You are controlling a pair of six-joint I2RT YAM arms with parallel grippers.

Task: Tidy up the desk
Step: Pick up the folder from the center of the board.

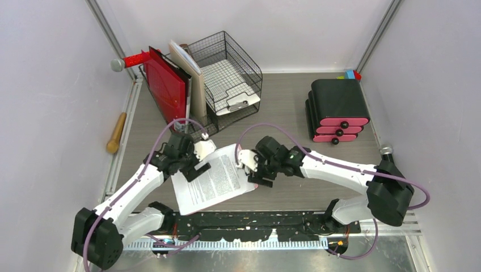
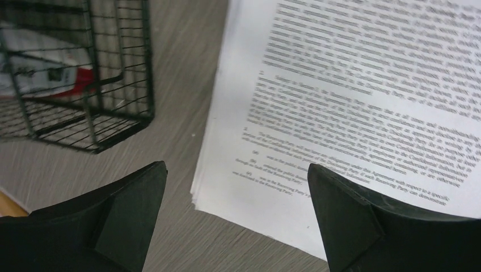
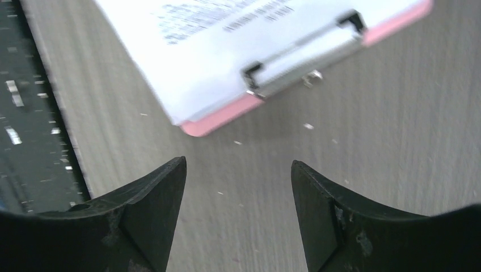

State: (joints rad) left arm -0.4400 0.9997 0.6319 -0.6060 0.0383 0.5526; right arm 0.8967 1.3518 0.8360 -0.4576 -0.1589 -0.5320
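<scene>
The desk (image 1: 283, 113) is grey wood-grain. A pink clipboard (image 1: 214, 180) with printed sheets lies tilted on it near the front middle. My left gripper (image 1: 193, 169) is open and empty over the sheets' left corner. In the left wrist view the paper stack (image 2: 351, 102) lies between and beyond its fingers (image 2: 130, 209), with the left gripper (image 2: 236, 166) over the corner. My right gripper (image 1: 254, 175) is open and empty at the clipboard's right edge. The right wrist view shows this gripper (image 3: 239, 161) above bare desk (image 3: 368, 141), just short of the metal clip (image 3: 300, 54).
A black wire-mesh tray rack (image 1: 227, 73) stands at the back, also in the left wrist view (image 2: 74, 73), with red folders (image 1: 167, 88) beside it. A black drawer unit with pink fronts (image 1: 337, 110) sits back right. A wooden-handled tool (image 1: 116, 133) lies beyond the left rail.
</scene>
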